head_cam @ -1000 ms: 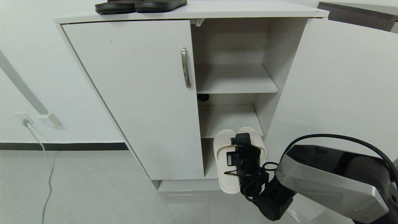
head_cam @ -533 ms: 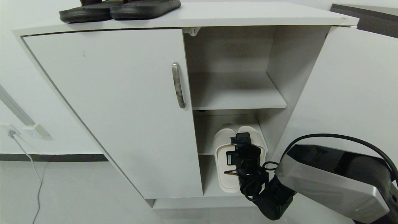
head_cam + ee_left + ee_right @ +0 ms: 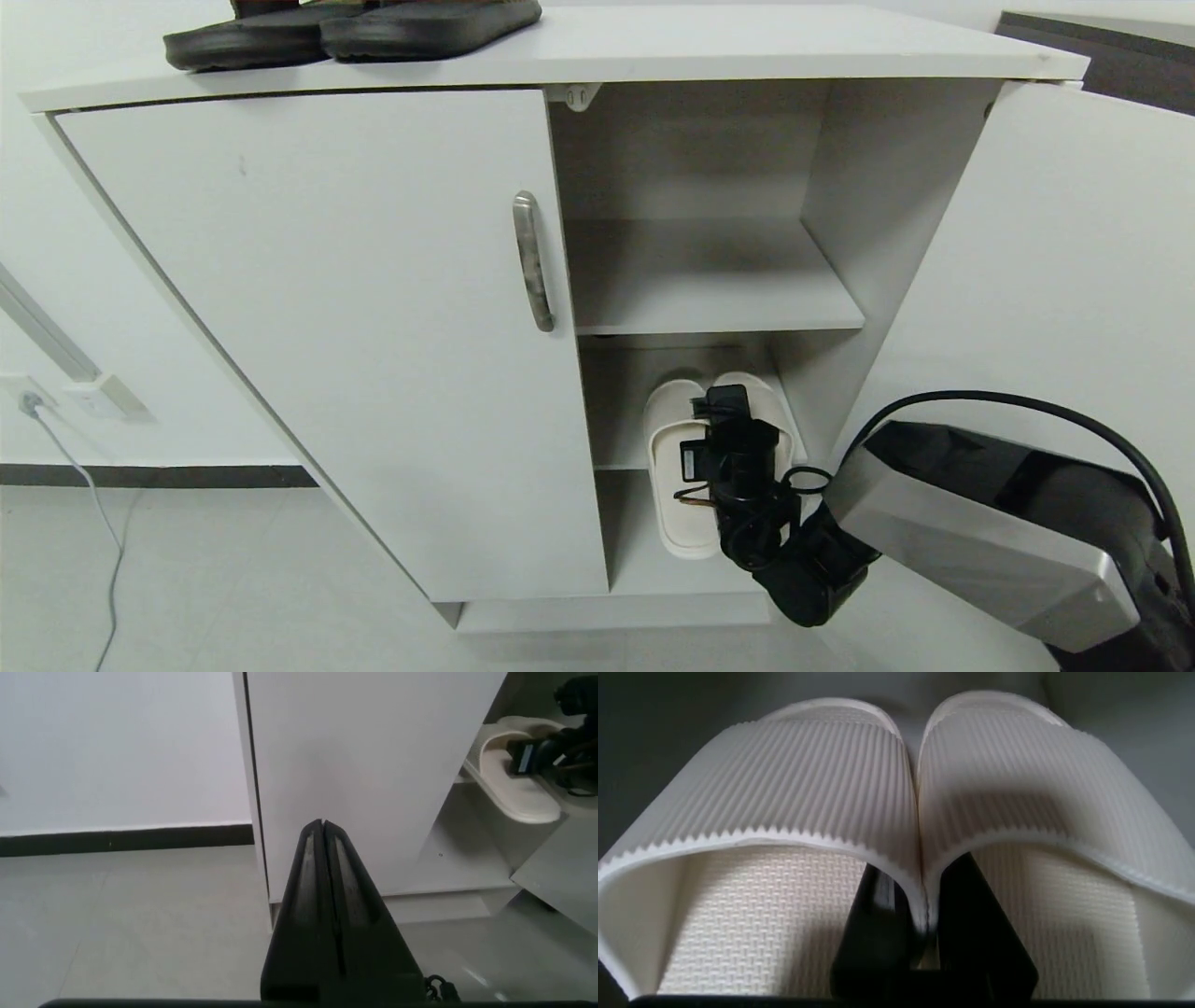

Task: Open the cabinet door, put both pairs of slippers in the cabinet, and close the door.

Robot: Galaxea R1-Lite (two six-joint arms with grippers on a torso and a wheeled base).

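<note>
A white cabinet stands with its right door swung open and its left door closed. My right gripper is shut on a pair of white slippers, its fingers clamping the two inner edges together. The toes of the white slippers reach into the middle compartment, above the middle shelf. A pair of black slippers lies on the cabinet top at the left. My left gripper is shut on nothing, low in front of the closed left door, with the white slippers off to its side.
The upper shelf holds nothing. A metal handle runs down the left door's edge. A wall socket with a grey cable sits low on the wall at the left. Bare grey floor lies in front.
The head camera has moved nearer the cabinet. My right gripper has carried the white slippers forward, so their toes now sit deeper in the middle compartment.
</note>
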